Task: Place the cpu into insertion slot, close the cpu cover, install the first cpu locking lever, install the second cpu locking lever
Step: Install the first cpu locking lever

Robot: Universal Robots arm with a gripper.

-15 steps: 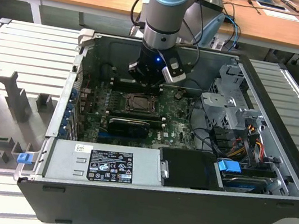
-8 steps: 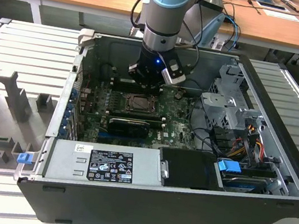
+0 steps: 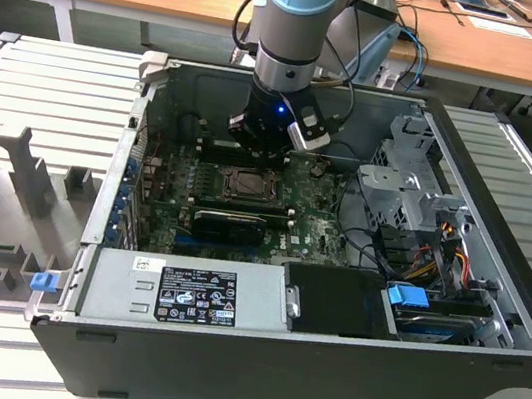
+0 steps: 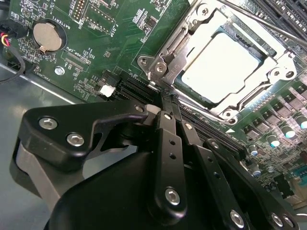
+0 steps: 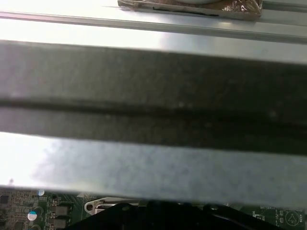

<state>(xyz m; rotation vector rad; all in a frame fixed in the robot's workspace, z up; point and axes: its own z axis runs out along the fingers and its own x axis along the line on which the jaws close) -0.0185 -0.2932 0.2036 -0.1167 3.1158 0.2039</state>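
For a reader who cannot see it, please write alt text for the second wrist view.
The black metal gripper, its fingers together, touches the corner of the thin silvery metal cpu cover, which lies closed around the pale silvery-grey square cpu. Around them lies green circuit board with a round silver coin battery.

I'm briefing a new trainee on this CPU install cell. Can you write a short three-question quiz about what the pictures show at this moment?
1. True or false: in the second wrist view the cpu already lies in the insertion slot with the cpu cover closed over it.
2. Multiple choice: in the second wrist view, the gripper tips are closest to A) the round coin battery, B) the corner of the cover frame, C) the grey case floor.
3. In the exterior view, which way from the insertion slot is the black card: toward the camera or away from it?

Key: 1 true; 2 B; 3 toward the camera.
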